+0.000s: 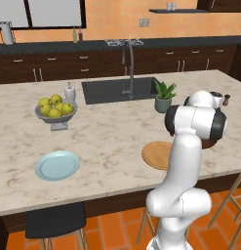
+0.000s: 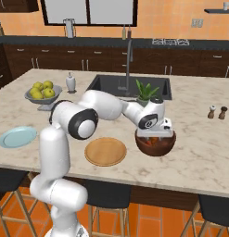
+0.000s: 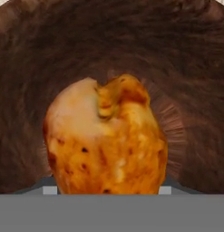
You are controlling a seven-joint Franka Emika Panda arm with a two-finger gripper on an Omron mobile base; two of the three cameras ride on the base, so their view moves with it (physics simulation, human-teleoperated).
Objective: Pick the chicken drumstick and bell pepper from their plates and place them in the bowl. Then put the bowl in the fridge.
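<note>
Lowered into the brown bowl (image 2: pixel 155 144), the end effector (image 2: pixel 155 134) sits just above its rim in the right base view, with the white wrist directly over it. Seen from the hand, the chicken drumstick (image 3: pixel 105 138) looms close between the lower corners where the fingertips barely peek out, and the bowl's dark inner wall curves all around it. Whether the fingers are clamped on the meat or have let go I cannot tell; the tips are almost hidden behind it.

Something orange-red shows inside the bowl from the right base view, but I cannot tell whether the bell pepper is among it. The wooden plate (image 2: pixel 105 151) lies bare just beside the bowl on the desk (image 2: pixel 199 152), and the blue plate (image 1: pixel 57 165) lies bare well apart near the desk's front edge. A potted plant (image 2: pixel 144 94) stands close behind the bowl.

The risk, as I judge it: if the fingers have not fully released, lifting would drag the drumstick back out or tip the bowl. Rising at an angle could catch the rim and push the bowl toward the plant or the wooden plate.
</note>
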